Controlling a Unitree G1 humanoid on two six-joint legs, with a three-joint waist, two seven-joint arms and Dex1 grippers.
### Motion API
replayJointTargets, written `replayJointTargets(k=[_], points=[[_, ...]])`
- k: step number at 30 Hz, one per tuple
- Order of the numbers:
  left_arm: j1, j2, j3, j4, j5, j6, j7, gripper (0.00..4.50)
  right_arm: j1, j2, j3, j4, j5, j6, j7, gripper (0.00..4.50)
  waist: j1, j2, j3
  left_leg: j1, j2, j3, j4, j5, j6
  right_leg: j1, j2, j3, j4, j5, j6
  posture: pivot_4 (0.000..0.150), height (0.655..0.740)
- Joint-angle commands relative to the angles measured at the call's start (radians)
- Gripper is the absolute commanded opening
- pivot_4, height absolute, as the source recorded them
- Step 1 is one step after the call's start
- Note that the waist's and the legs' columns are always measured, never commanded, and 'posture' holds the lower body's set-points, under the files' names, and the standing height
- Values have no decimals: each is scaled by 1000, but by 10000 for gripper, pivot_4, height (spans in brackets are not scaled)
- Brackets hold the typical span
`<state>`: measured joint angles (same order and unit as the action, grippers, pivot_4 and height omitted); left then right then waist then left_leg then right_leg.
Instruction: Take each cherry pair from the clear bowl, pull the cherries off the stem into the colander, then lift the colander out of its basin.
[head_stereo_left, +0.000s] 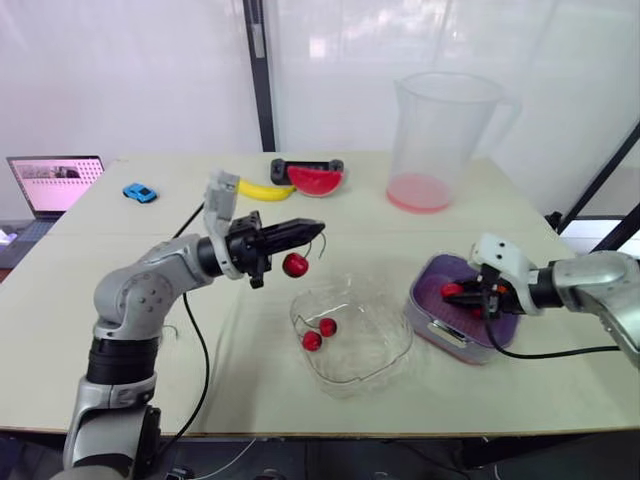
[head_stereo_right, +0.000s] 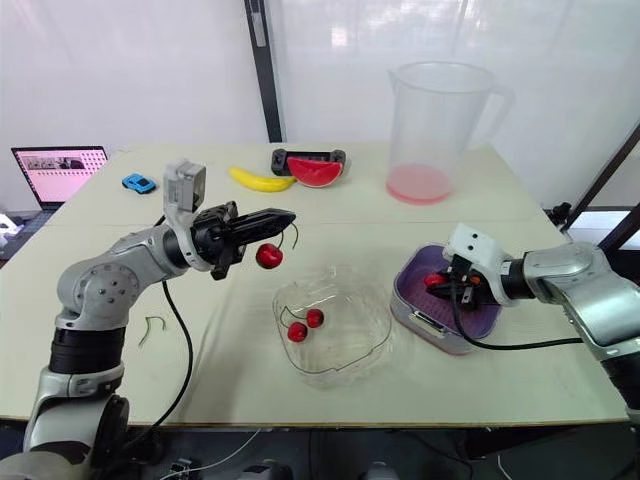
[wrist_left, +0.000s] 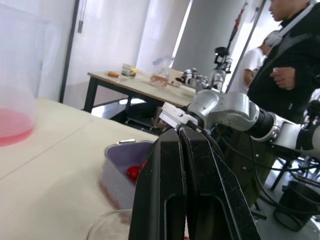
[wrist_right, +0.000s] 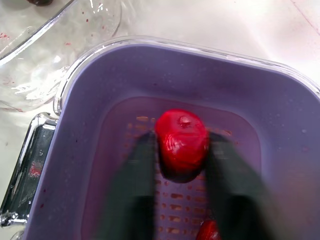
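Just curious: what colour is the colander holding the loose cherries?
Purple. The colander shows best in the right wrist view.

No text reads clearly; the laptop (head_stereo_left: 55, 182) screen perhaps carries writing, illegible.

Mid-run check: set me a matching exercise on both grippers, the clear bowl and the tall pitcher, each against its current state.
Things:
1. left gripper
2. right gripper
3. clear plastic bowl
4. tall clear plastic pitcher

States:
A. pink liquid at the bottom
B. opening around a single red cherry over the purple colander
C. contains one stemmed pair of red cherries
D. shut on a thin stem with a hanging red cherry

Pairs: 1-D, 2-B, 3-C, 4-A.
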<state>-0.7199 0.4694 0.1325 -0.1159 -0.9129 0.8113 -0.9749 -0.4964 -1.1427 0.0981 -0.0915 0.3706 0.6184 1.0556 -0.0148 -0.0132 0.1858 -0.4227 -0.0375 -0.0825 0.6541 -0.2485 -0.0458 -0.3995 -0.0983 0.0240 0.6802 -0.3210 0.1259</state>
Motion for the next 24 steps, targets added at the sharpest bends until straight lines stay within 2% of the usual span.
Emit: replayJointTargets(k=[1,3,4,10,16,20,24], points=[[-14,27,31,-37,-13,-8,12,0,-10,-9,-57,-37,12,17,25,32026,-1,0,0,0,0,0,0,0,0,0,0,0,0,0,0,1500,7400],[-14,38,36,-39,-19,-5,13,0,-2,-17,-69,-44,12,24,34,41735,-1,0,0,0,0,0,0,0,0,0,0,0,0,0,0,1500,7400],[-13,42,37,-40,-21,-4,14,0,1,-20,-74,-46,12,29,38,44544,-1,0,0,0,0,0,0,0,0,0,0,0,0,0,0,1500,7400],[-9,47,37,-43,-30,-8,27,0,5,-34,-115,-47,19,67,60,44544,-1,0,0,0,0,0,0,0,0,0,0,0,0,0,0,1500,7400],[-5,42,56,-47,-42,-11,62,0,9,-26,-238,-52,86,108,69,44544,-1,0,0,0,0,0,0,0,0,0,0,0,0,0,0,1500,7400],[-2,14,68,-44,-39,-31,91,0,-48,63,-407,-135,318,259,31,44544,-2,0,0,0,0,0,0,0,0,0,0,0,0,0,0,1500,7400],[-2,-29,63,-52,-60,-27,113,0,-56,184,-460,-276,510,389,-85,44544,1,-1,0,0,0,-1,0,0,0,1,0,-1,0,0,0,1500,7400]])
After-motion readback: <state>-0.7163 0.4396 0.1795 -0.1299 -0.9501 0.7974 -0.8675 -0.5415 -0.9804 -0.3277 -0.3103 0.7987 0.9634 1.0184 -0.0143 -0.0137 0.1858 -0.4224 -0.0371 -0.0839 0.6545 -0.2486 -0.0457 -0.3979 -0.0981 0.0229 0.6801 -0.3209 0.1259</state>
